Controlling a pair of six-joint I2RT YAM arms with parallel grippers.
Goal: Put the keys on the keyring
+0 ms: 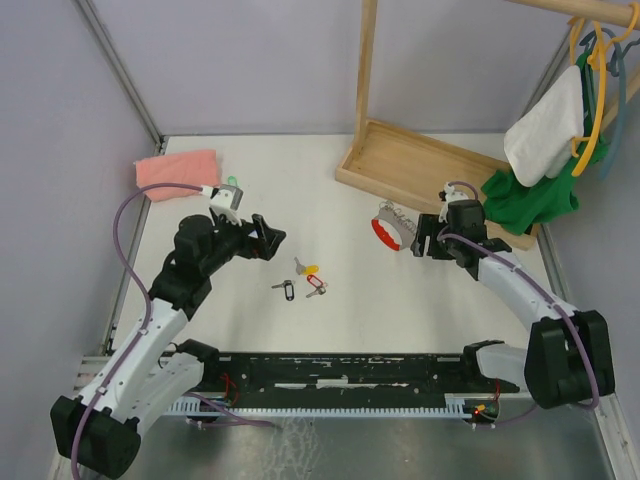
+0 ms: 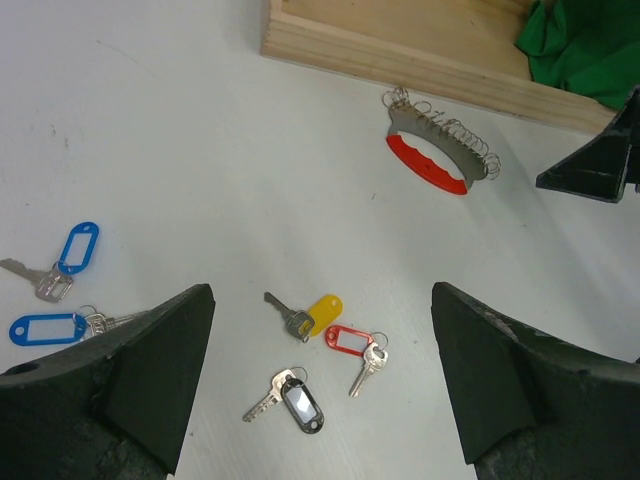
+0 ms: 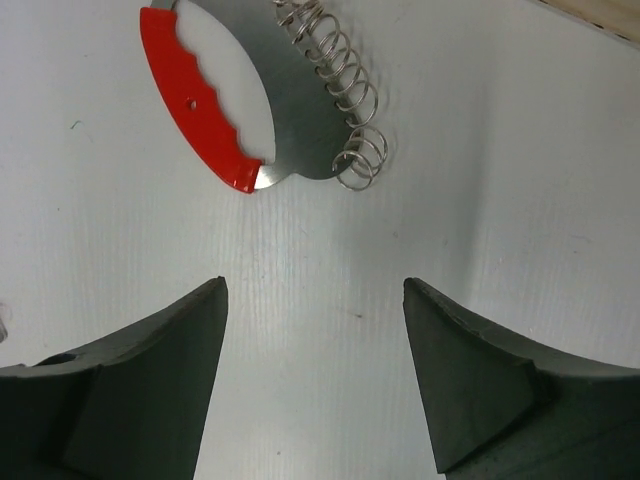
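Observation:
Three keys lie together mid-table: a yellow-tagged key (image 1: 308, 268) (image 2: 315, 313), a red-tagged key (image 1: 316, 287) (image 2: 352, 341) and a black-tagged key (image 1: 285, 289) (image 2: 299, 403). Two blue-tagged keys (image 2: 78, 247) (image 2: 45, 328) lie further left in the left wrist view. The keyring (image 1: 390, 228) (image 2: 435, 160) (image 3: 215, 100), a red crescent with a silver coil, rests flat near the wooden base. My left gripper (image 1: 268, 240) (image 2: 320, 290) hovers open above and left of the three keys. My right gripper (image 1: 422, 238) (image 3: 315, 282) stands open just right of the keyring, with bare table between its fingers.
A wooden rack base (image 1: 420, 170) (image 2: 400, 50) sits behind the keyring, its post rising at the back. Green cloth (image 1: 530, 195) lies over the base's right end, under a white towel (image 1: 545, 125) on hangers. A pink cloth (image 1: 177, 170) lies at the back left.

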